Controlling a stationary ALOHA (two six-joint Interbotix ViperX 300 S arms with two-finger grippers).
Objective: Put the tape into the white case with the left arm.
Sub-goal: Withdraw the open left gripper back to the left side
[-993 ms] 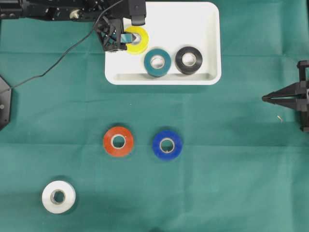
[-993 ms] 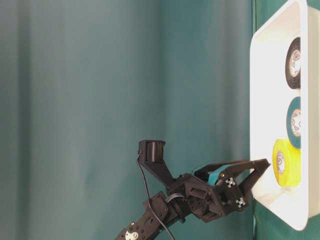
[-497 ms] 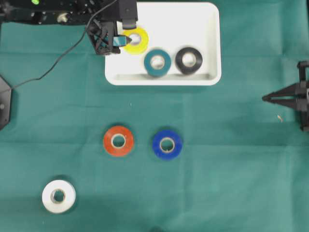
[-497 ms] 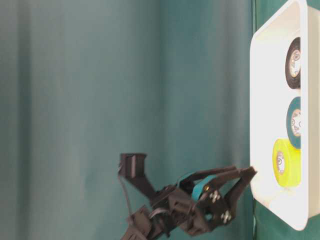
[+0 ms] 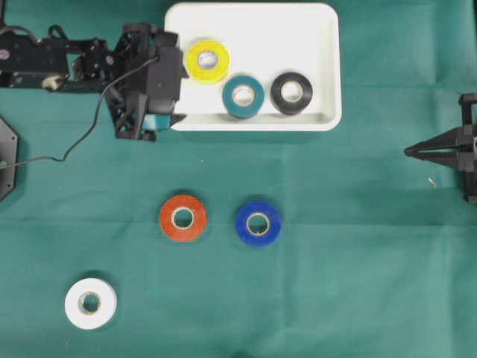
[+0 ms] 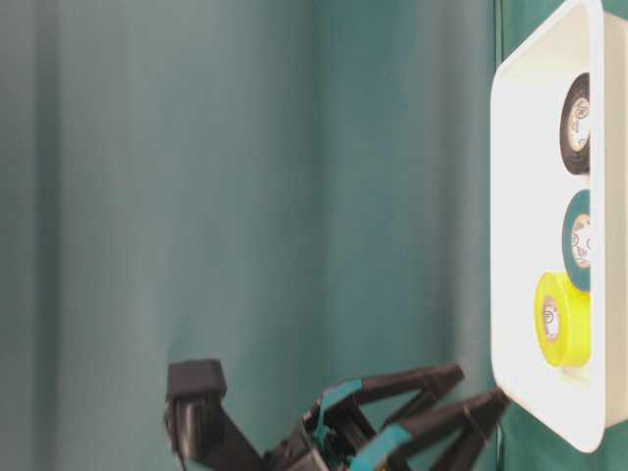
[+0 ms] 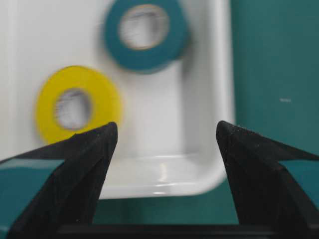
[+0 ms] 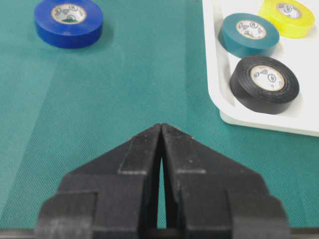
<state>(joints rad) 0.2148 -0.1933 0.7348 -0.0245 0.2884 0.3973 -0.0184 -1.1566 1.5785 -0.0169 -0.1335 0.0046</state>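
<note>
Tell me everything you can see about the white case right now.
The large shallow white plastic case is rectangular with rounded corners and a raised rim, glossy, lying flat on the green cloth near its far edge. Inside lie three tape rolls: yellow, teal and black, teal close to yellow. The left tool, open and empty, sits just off its left corner.

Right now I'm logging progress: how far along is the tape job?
Done: yellow tape, teal tape and black tape lie in the white case. In hand: nothing; the left pincer is open and empty. Left: red tape, blue tape and white tape on the cloth.
</note>
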